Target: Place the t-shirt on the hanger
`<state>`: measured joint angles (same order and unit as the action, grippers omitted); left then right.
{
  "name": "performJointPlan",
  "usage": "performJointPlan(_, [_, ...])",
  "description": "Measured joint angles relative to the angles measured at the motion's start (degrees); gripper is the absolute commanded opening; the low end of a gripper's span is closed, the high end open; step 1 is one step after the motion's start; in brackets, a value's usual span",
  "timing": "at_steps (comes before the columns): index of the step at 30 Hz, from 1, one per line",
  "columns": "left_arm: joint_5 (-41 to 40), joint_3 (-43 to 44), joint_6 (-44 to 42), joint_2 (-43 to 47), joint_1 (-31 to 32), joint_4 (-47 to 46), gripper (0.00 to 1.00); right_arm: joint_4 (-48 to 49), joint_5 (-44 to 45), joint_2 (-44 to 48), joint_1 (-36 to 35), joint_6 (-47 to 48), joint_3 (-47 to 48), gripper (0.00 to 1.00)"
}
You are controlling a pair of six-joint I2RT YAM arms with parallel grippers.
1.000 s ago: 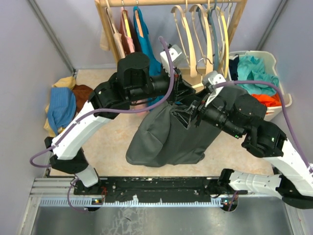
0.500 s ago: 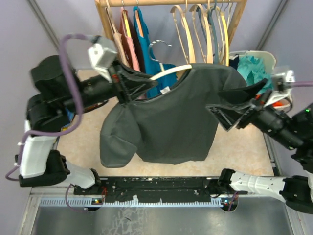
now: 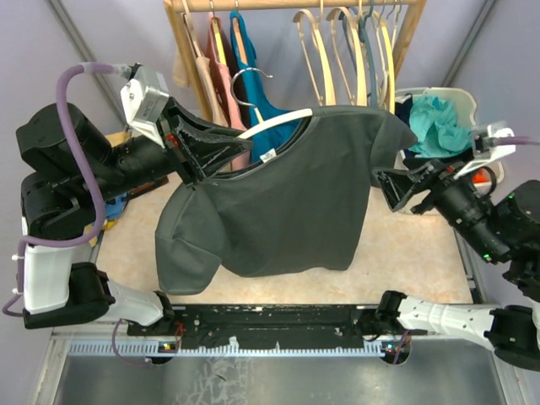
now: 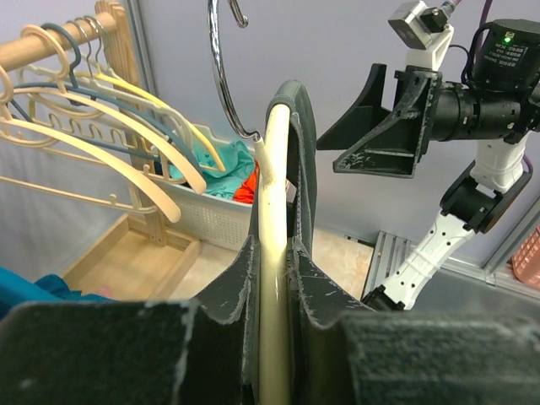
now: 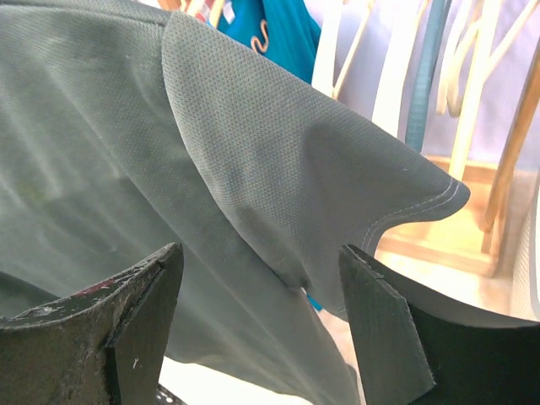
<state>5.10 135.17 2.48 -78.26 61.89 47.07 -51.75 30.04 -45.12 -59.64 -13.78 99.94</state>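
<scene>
The dark grey t-shirt (image 3: 287,202) hangs open on the pale wooden hanger (image 3: 283,121), whose silver hook (image 3: 243,84) points up toward the rack. My left gripper (image 3: 226,153) is shut on the hanger's left arm through the shirt's collar. In the left wrist view the hanger (image 4: 274,253) runs between my fingers with grey fabric (image 4: 302,152) on both sides. My right gripper (image 3: 390,187) is open and empty, just right of the shirt's right sleeve. In the right wrist view the sleeve (image 5: 278,152) hangs in front of my open gripper (image 5: 261,312), untouched.
A wooden rack (image 3: 295,4) at the back carries several empty hangers (image 3: 337,59), a teal-blue shirt (image 3: 253,76) and a pink garment (image 3: 221,59). A white basket (image 3: 447,91) of teal and orange clothes stands at the right. A clothes pile (image 3: 105,181) lies at the left.
The shirt has gone from a slumped heap between both grippers to hanging spread on the raised hanger. My left arm lifted it up and left. My right gripper drew back to the right.
</scene>
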Motion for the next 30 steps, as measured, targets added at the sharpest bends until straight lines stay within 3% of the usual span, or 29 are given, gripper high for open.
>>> performJointPlan(5, [0.0, -0.5, 0.0, -0.09, 0.0, 0.74, 0.0, 0.55, 3.19, -1.01, 0.0, -0.5, -4.39, 0.56])
performJointPlan(11, [0.02, -0.81, 0.02, 0.2, 0.0, 1.03, 0.0, 2.91, 6.73, -2.78, 0.0, -0.68, -9.22, 0.1])
performJointPlan(14, [0.02, -1.03, 0.02, 0.42, 0.0, 1.05, 0.0, 3.74, 8.15, -2.71, 0.0, -0.63, -9.6, 0.0])
performJointPlan(26, [0.0, -2.82, 0.02, 1.18, 0.0, 0.98, 0.0, 4.02, 16.06, 1.99, 0.0, -2.45, -9.51, 0.02])
performJointPlan(27, [0.0, -2.95, 0.02, 1.18, 0.0, 0.96, 0.0, 3.91, 16.11, 1.97, 0.0, -2.54, -9.49, 0.1])
performJointPlan(29, [-0.02, -3.13, 0.04, 1.16, 0.0, 0.92, 0.0, 3.45, 15.39, 1.57, 0.0, -2.58, -9.46, 0.45])
performJointPlan(30, [-0.04, -3.26, 0.07, 1.16, 0.0, 0.85, 0.0, 3.41, 15.26, 1.51, 0.0, -2.69, -9.46, 0.54])
